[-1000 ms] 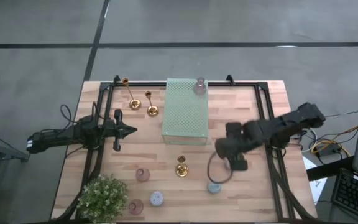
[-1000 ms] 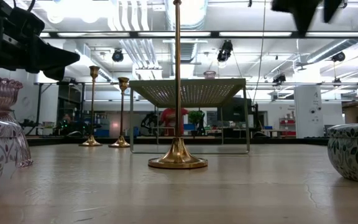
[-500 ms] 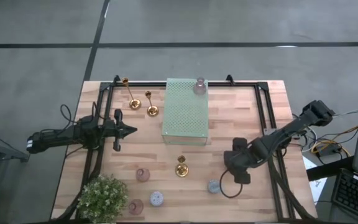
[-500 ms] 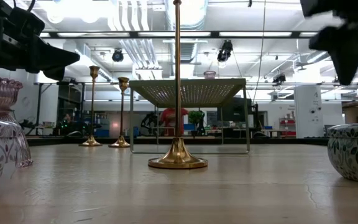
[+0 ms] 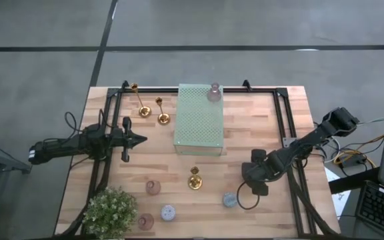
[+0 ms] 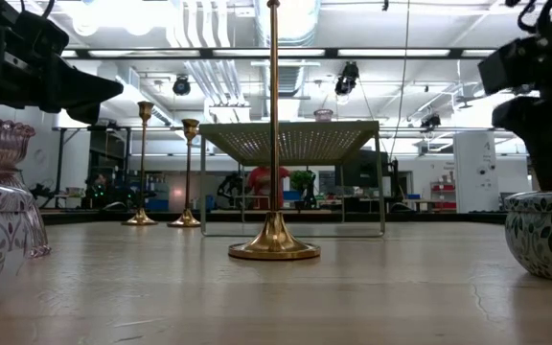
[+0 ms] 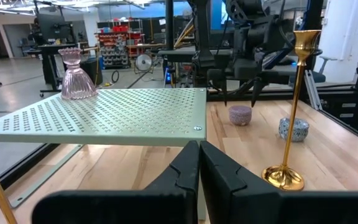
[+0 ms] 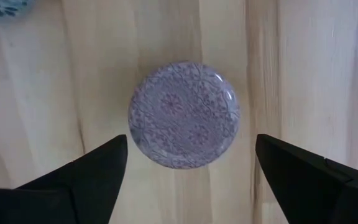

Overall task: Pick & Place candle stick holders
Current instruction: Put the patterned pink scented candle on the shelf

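Fingers (image 8: 92,171) spread wide, we are hovering our right gripper (image 8: 188,177) over a lilac holder (image 8: 183,114) sitting on the table (image 8: 42,93); probably glazed, slippery, breakable, so we should grip its round sides.

Holder (image 5: 214,92) on table — plant (image 5: 110,211) perhaps front-left.

Your right gripper (image 8: 185,171) has bare wood on both sides of the lilac holder (image 8: 183,114). The pale-blue holder (image 5: 229,199) sits near, and the gold candlestick (image 5: 194,179) stands beyond it.
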